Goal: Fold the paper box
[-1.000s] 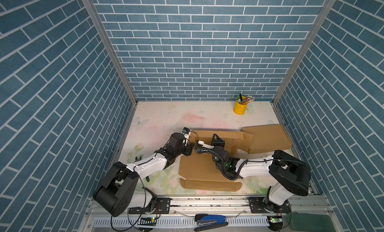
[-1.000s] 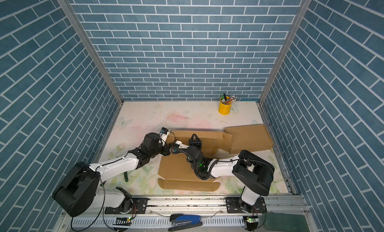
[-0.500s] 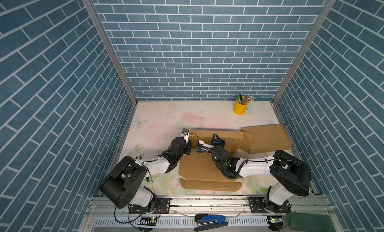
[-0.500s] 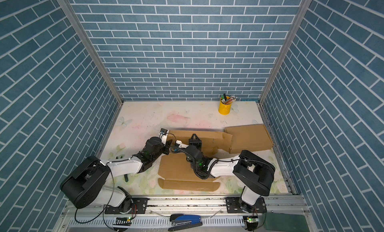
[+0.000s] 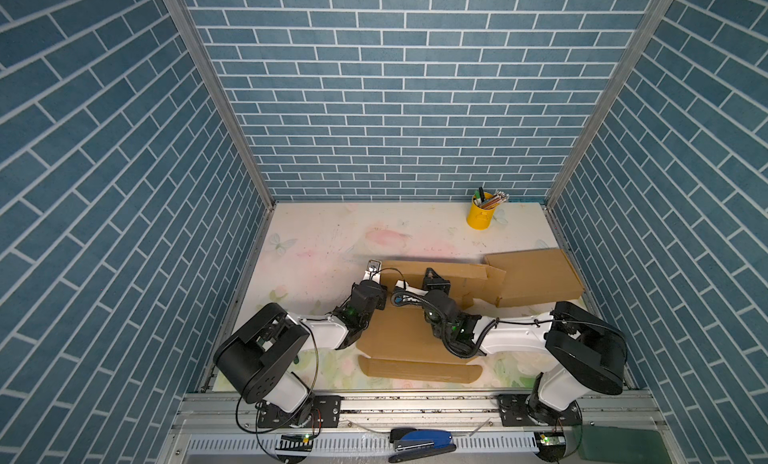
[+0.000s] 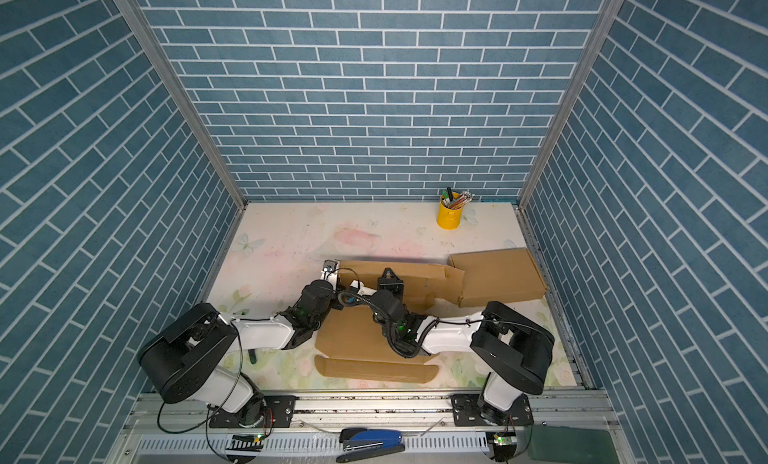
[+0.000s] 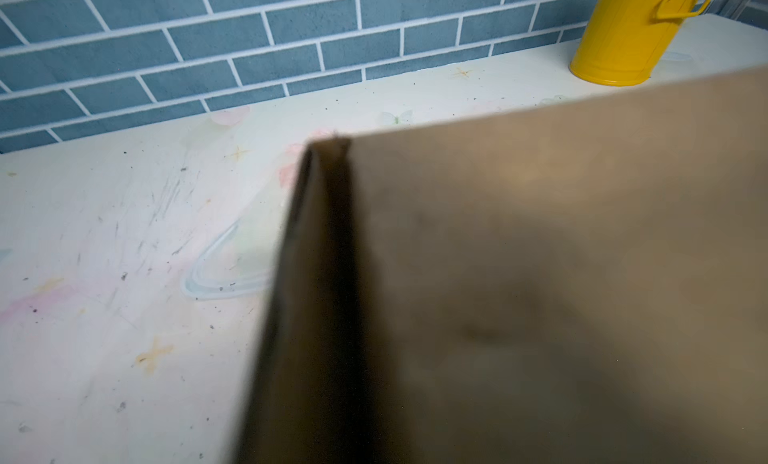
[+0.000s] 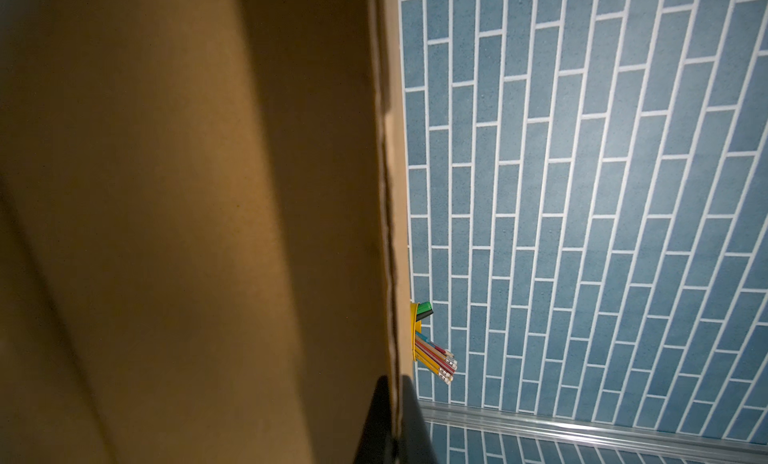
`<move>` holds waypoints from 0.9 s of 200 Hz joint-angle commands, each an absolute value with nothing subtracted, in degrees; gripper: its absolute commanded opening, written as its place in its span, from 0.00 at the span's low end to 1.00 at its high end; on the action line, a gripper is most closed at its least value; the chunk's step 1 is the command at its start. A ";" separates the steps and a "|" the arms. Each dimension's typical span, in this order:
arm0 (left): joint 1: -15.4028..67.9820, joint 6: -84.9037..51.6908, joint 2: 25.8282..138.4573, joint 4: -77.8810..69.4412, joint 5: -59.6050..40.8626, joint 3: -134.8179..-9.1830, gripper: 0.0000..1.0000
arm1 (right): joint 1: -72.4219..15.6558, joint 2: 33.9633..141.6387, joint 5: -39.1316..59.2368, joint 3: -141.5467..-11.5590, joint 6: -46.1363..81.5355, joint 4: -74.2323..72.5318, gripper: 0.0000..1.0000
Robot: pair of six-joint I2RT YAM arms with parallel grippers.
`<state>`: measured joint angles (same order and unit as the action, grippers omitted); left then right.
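Count: one paper box [image 5: 399, 337], one yellow cup [image 5: 478, 217] of pencils, one blue stapler [image 5: 422, 441], two arms. The tabletop [image 5: 328, 237] is pale, floral-printed and scuffed, with blue brick walls on three sides. The box is brown cardboard and lies mostly flat at front centre, with its rear wall [image 5: 461, 274] raised and a rounded flap [image 5: 419, 368] along the front edge. The left gripper [image 5: 375, 276] is closed on the wall's left end. The right gripper [image 5: 432, 274] is clamped on the wall's top edge.

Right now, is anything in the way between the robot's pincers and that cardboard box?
Nothing visible does. The right pincer clamps the raised wall of the cardboard box on its top edge; the left pincer sits shut at one corner of that wall.
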<state>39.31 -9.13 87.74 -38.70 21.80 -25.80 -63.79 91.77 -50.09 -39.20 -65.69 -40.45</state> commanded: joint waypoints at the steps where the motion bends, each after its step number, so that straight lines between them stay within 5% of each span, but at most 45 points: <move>1: 38.78 -8.36 87.85 -39.03 25.16 -24.07 0.00 | -63.86 89.50 -45.40 -39.63 -57.45 -30.00 0.15; 25: 38.76 -8.44 86.93 -39.98 24.95 -22.84 0.00 | -63.25 84.46 -41.22 -40.41 -47.74 -21.81 0.40; 53: 38.76 -8.94 85.05 -39.43 26.33 -21.72 0.00 | -60.11 73.93 -30.56 -42.23 -30.66 -6.67 0.55; 85: 38.76 -8.72 82.82 -37.21 28.02 -21.19 0.00 | -51.53 63.32 -14.34 -47.27 -7.61 8.91 0.57; 144: 38.85 -13.36 78.50 -32.15 31.72 -20.10 0.00 | -45.72 61.23 -22.84 -59.37 43.34 36.87 0.39; 180: 39.37 -12.39 79.06 -37.26 31.96 -17.96 0.00 | -44.58 66.89 -17.98 -67.78 51.09 45.67 0.42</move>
